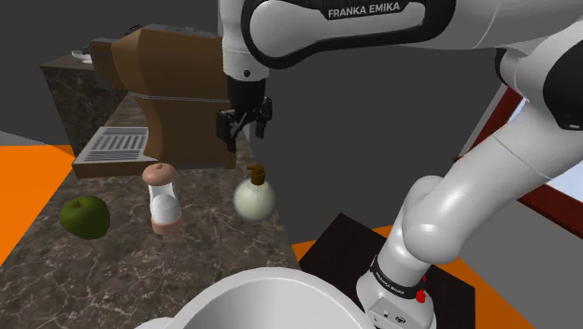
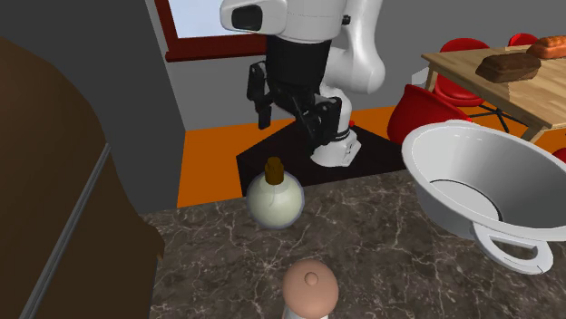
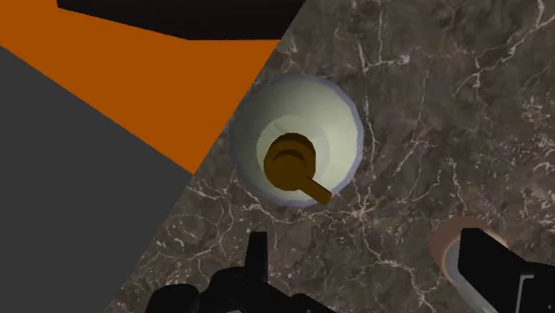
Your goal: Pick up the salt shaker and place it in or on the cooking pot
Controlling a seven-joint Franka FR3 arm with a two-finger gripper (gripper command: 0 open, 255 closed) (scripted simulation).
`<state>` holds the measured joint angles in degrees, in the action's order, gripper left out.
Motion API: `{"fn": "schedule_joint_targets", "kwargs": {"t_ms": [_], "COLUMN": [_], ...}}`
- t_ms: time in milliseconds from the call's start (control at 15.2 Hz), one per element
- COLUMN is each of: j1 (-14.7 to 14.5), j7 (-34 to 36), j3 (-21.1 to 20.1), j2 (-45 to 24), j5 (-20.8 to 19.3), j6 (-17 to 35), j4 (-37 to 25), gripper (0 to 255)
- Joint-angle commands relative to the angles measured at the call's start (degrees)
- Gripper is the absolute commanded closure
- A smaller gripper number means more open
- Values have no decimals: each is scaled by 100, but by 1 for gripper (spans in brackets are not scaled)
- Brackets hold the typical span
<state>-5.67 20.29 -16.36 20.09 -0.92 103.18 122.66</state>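
**Marble-patterned counter (image 1: 112, 271): contents**

Nearest, a white cooking pot (image 1: 224, 294) is seen. Beyond, the pink-capped salt shaker (image 1: 162, 196) is stood upright between a green apple (image 1: 84, 217) and a cream pump bottle (image 1: 254, 196). Above the bottle, the gripper (image 1: 246, 131) is held wide open, empty.

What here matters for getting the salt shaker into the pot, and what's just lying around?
For the job:
salt shaker
cooking pot
gripper, open

Lying about:
soap dispenser
green apple
coffee machine
bread loaf
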Motion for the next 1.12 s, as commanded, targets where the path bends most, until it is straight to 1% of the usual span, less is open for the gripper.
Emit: {"fn": "schedule_joint_targets", "kwargs": {"t_ms": [0, 198, 462, 792, 858, 1056], "j1": [-40, -104, -247, -613, -646, -622], "j7": [246, 605, 1107, 1694, 1719, 1738], "j3": [-217, -502, -830, -1079, -1077, -1050], "j2": [-387, -983, -1844, -3017, -3079, -3098], "j5": [-125, -394, -875, -1611, -1648, -1672], "j6": [87, 184, 204, 24, 9, 229], "j4": [-299, -758, -1475, -2569, -2631, -2431], "gripper": [0, 0, 0, 0, 0, 0]}}
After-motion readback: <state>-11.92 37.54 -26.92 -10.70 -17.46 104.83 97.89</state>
